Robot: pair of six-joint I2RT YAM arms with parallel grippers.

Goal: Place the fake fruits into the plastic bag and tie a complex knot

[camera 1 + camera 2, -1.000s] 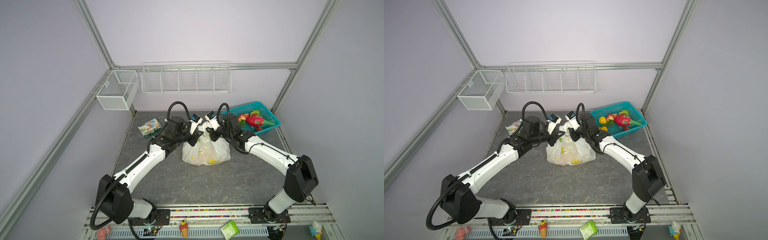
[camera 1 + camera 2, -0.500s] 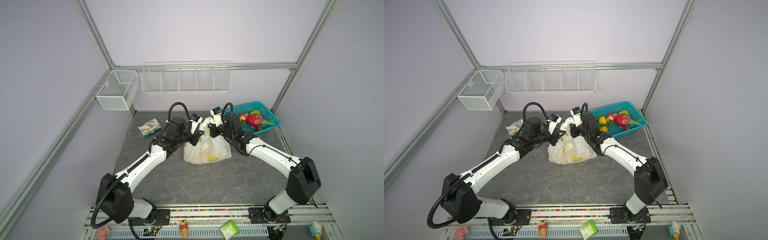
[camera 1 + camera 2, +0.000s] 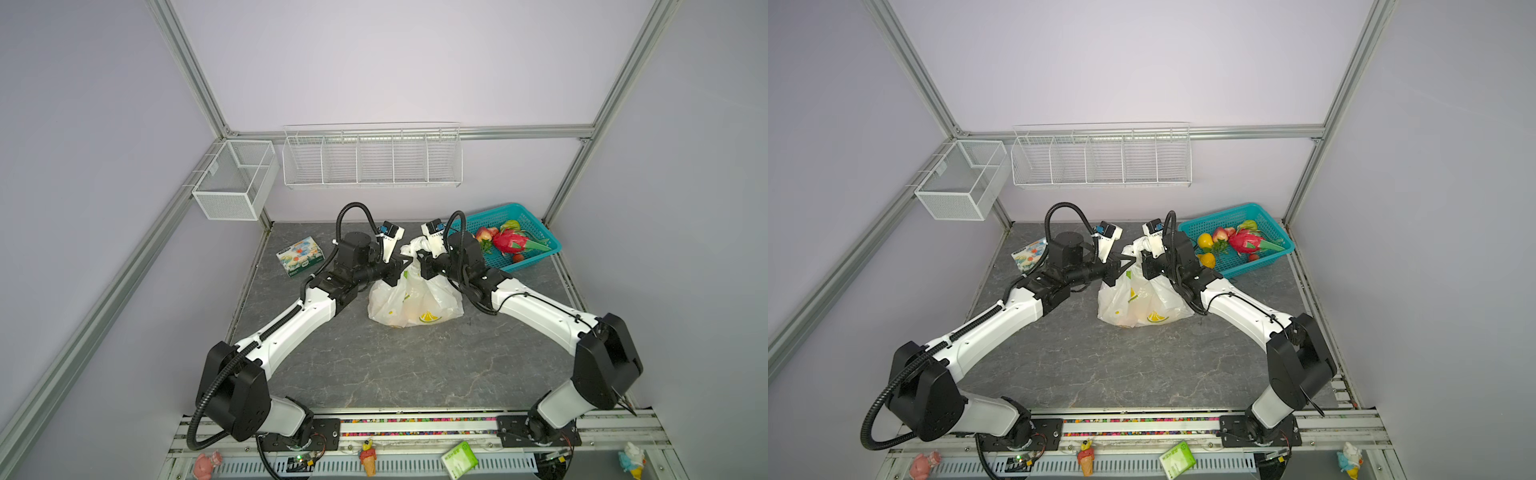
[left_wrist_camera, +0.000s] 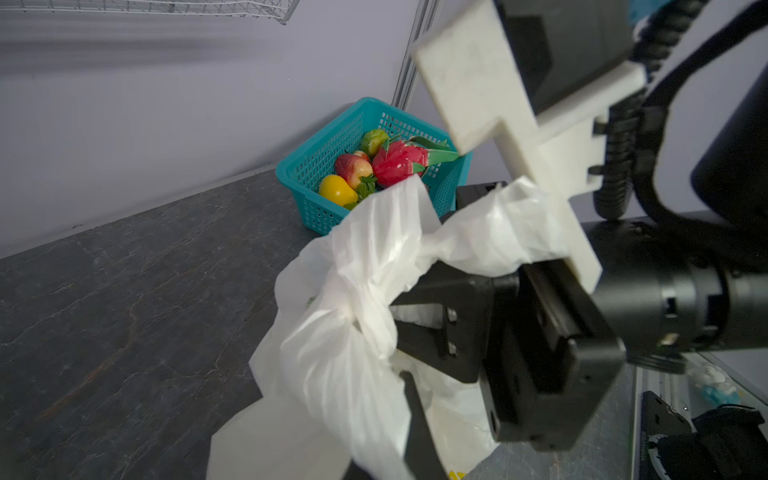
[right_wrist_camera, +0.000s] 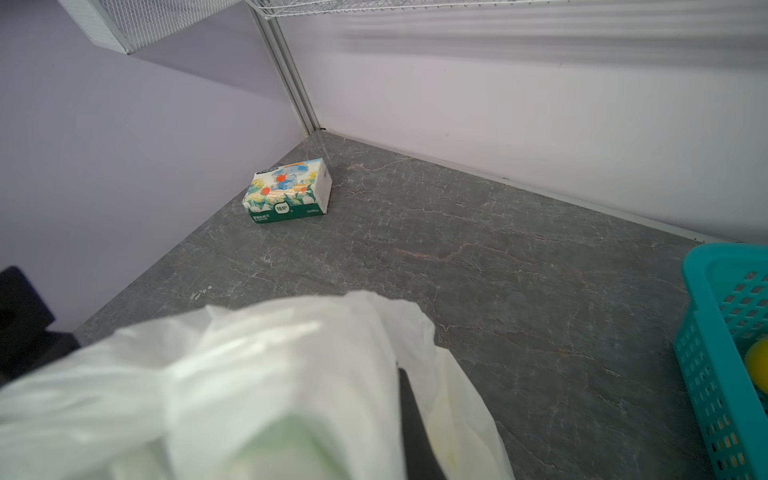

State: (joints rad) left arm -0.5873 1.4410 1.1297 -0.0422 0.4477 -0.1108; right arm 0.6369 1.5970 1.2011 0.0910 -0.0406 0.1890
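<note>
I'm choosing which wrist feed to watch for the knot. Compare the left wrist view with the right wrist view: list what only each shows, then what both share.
Only the left wrist view: the right gripper shut on the twisted handles of the plastic bag, and the dragon fruit in the teal basket. Only the right wrist view: the printed box near the corner where the walls meet. Both: the bag, the basket (just one end of it in the right wrist view) and the grey table.

Lemon-print plastic bag point(image 3: 415, 305) stands upright, handles point(image 3: 409, 249) bunched — fake fruits point(image 3: 511, 243) in basket point(image 3: 532, 264)
</note>
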